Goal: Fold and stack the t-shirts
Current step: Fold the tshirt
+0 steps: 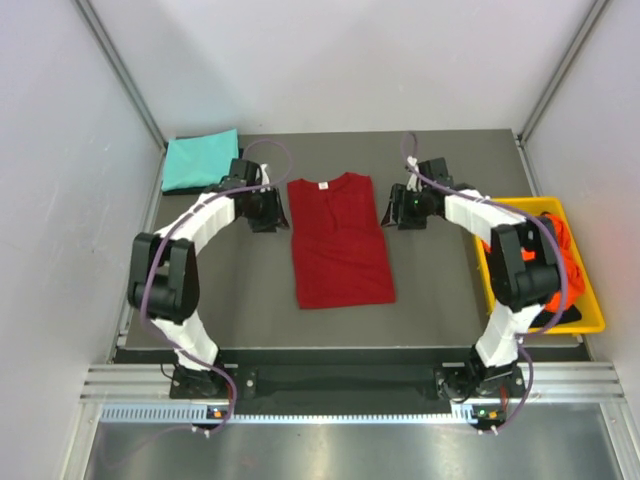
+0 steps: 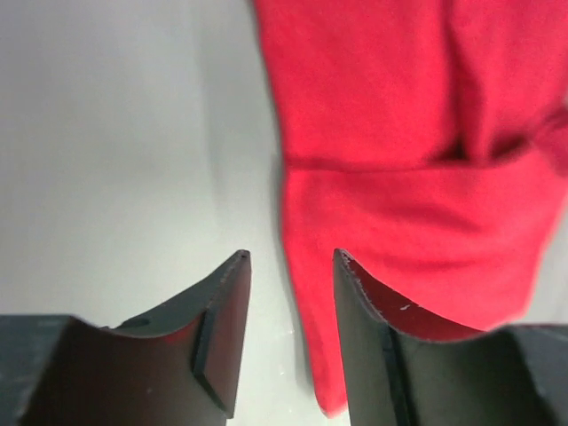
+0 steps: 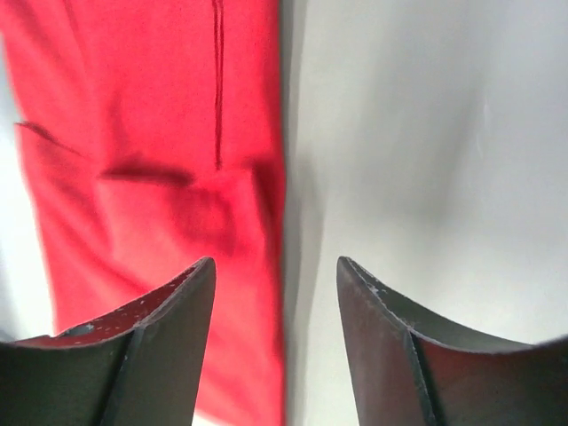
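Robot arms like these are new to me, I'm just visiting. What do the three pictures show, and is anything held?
These are two robot arms bolted to the near edge of a table, each ending in a two-finger gripper. The wide picture looks down from above and behind them. The two close-ups come from wrist cameras; the dark shapes at the bottom are the gripper fingers. A red t-shirt lies flat in the middle, sleeves folded in. The left gripper and right gripper sit either side of it, both open, holding nothing. A folded teal shirt lies at the far left corner, and a yellow bin on the right holds orange cloth.
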You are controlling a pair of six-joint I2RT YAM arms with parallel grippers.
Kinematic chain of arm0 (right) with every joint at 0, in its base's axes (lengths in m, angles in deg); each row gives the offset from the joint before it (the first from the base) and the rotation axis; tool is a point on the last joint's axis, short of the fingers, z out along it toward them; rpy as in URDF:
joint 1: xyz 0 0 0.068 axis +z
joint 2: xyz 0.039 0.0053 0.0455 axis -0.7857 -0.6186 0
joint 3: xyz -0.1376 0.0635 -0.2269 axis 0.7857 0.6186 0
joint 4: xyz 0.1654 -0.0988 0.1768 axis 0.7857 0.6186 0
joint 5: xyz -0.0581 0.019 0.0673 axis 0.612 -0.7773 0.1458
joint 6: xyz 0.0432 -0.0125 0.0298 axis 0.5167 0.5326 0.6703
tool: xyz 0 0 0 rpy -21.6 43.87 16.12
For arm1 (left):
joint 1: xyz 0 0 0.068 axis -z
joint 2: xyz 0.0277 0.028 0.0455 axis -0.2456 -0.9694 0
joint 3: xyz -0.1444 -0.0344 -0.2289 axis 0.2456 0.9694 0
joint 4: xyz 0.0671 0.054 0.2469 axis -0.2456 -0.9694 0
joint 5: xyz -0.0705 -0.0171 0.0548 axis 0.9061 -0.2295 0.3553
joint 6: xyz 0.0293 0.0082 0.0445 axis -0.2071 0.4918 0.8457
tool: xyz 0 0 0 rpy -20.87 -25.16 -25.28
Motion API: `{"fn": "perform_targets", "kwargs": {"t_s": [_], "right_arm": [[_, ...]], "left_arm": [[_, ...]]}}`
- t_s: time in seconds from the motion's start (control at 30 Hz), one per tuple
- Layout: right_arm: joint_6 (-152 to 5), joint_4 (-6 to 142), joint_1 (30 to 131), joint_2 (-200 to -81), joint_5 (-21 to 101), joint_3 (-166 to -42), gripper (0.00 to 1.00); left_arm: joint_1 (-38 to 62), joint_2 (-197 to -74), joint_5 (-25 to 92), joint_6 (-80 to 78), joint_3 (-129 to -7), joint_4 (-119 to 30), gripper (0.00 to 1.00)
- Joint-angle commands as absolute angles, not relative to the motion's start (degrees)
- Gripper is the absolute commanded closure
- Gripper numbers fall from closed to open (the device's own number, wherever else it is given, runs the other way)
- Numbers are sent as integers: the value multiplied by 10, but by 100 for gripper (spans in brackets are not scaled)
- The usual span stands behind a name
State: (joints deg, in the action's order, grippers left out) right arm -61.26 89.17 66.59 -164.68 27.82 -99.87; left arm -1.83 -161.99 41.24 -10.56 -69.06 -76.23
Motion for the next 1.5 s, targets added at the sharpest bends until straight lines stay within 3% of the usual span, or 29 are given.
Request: {"fn": "perform_targets", "kwargs": {"t_s": [0.0,0.17,0.23,0.3,0.37,0.63,1.1,1.27,1.47], "right_arm": [[-552,933,659,-1553,314,-948,42],[-441,890,660,-1431,285,-785,39],[-404,871,665,-1376,284,-740,31],[-385,830,667,-1348,270,-676,21],[-351,801,669,-1312,270,-626,20],[-225,757,722,-1189,342,-516,26],[-110,621,790,-1191,399,-407,37],[-96,599,796,-1201,406,-389,44],[-95,615,804,-1189,431,-387,65]], "left_arm": [[-19,-1543,461,-109,-626,-748,52],[5,-1449,537,-186,-483,-674,52],[13,-1402,539,-225,-440,-635,57],[14,-1376,552,-274,-372,-589,55],[20,-1363,559,-300,-335,-559,52],[136,-1310,422,-364,-279,-590,48],[165,-1289,358,-436,-214,-552,60],[168,-1311,365,-422,-226,-556,71],[172,-1318,333,-381,-265,-605,87]]}}
